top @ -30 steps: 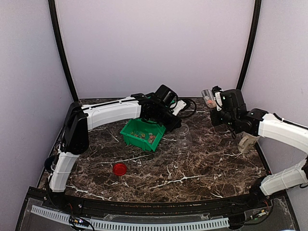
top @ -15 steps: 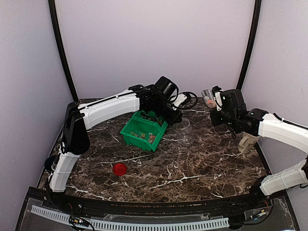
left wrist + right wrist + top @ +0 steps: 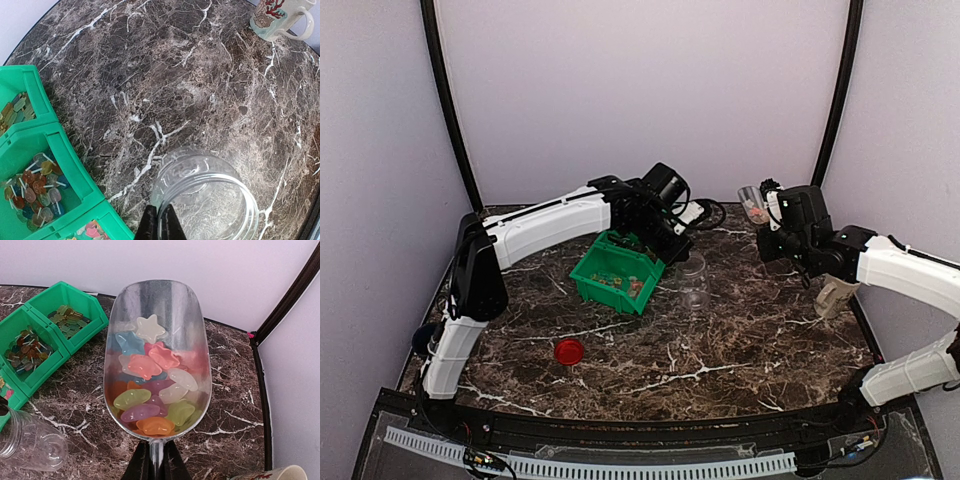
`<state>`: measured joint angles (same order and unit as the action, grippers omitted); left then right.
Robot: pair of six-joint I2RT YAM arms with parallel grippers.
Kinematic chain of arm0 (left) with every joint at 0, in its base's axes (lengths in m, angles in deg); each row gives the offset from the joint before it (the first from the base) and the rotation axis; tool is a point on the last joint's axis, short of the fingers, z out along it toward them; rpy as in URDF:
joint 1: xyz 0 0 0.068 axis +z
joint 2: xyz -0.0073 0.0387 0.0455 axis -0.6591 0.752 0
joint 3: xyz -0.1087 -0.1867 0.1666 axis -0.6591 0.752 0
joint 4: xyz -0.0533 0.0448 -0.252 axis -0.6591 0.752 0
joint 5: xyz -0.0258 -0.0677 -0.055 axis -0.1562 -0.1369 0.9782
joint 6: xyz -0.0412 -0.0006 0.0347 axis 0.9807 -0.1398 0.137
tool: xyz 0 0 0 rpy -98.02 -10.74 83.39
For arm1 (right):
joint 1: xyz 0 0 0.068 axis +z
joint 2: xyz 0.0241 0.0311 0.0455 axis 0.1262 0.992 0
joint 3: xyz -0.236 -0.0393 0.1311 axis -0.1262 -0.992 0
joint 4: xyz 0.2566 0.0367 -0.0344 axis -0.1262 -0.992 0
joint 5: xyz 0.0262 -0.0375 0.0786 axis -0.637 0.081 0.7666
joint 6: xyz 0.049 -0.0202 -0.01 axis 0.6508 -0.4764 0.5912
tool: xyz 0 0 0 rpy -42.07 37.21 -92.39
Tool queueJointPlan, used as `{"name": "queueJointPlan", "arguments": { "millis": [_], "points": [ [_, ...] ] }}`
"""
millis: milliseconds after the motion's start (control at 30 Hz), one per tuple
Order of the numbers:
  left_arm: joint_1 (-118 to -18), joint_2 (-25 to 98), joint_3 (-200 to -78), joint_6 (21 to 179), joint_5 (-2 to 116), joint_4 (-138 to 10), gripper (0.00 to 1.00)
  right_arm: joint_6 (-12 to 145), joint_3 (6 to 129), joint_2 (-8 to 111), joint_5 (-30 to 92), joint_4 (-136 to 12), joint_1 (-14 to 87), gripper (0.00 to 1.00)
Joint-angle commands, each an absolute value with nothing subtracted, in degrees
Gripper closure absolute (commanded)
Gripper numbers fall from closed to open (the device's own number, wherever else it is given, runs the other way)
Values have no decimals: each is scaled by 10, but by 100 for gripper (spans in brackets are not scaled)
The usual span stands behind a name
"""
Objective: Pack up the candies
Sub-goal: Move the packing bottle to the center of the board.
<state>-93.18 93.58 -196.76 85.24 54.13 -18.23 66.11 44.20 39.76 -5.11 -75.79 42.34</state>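
Note:
My left gripper is shut on the rim of a clear glass jar, which stands open on the marble table just right of the green bin. In the top view the left gripper is above the jar. My right gripper is shut on the handle of a clear plastic scoop held in the air at the back right. The scoop holds several pastel star and moon candies. More small candies lie in the bin's compartments.
A red lid lies on the table near the front left. A patterned mug stands at the right, under my right arm; it also shows in the left wrist view. The green bin has several compartments.
My left gripper has shifted the jar slightly left, closer to the bin. My right arm and the scoop have stayed where they were.

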Motion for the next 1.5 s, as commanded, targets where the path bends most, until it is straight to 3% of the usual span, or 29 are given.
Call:
{"name": "queueJointPlan", "arguments": {
  "millis": [0,267,733,933,1233,1467],
  "points": [
    [-932,941,-1982,851,540,-166,100,667,453,395,-52,-738,419,100],
    [-934,949,-1981,851,531,-163,98,667,453,399,-50,-735,419,100],
    [-935,954,-1983,862,530,-183,73,665,450,392,-47,-738,419,100],
    [-933,952,-2009,866,515,-187,54,662,458,396,-30,-752,419,100],
    [-913,917,-2010,874,504,-206,34,648,469,395,21,-792,419,100],
    [-876,855,-1907,906,487,-267,20,627,494,395,84,-842,420,100]
  ]
}}
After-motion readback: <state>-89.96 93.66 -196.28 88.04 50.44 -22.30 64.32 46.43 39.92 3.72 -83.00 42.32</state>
